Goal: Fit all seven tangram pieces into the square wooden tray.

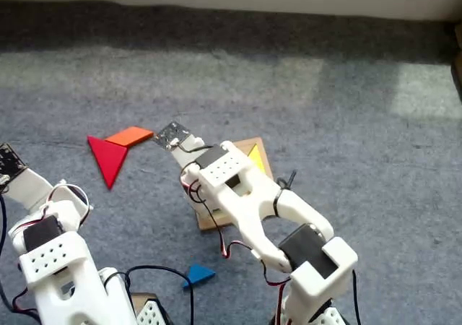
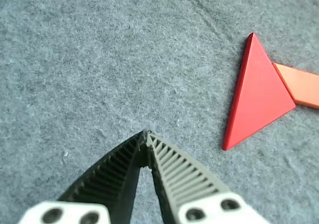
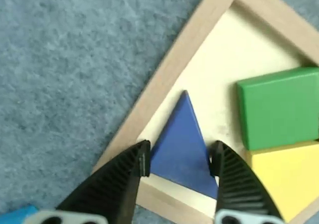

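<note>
The square wooden tray [image 3: 174, 69] holds a green square [image 3: 279, 114], a yellow piece [image 3: 286, 176] and a dark blue triangle [image 3: 180, 139]. My right gripper [image 3: 180, 158] is part open around that triangle, one finger beside each slanted edge, while it lies flat in the tray's corner. In the high view the right arm [image 1: 245, 195] covers most of the tray [image 1: 209, 222], with a yellow piece [image 1: 254, 153] showing. A red triangle [image 2: 256, 92] touches an orange piece [image 2: 299, 84] on the carpet. My left gripper [image 2: 146, 135] is shut and empty, a short way from the red triangle.
A small light blue piece [image 1: 198, 274] lies on the grey carpet near the arm bases, its corner [image 3: 17, 215] showing outside the tray. The red triangle [image 1: 108, 159] and orange piece [image 1: 130, 135] sit left of the tray. Cables trail near the bases.
</note>
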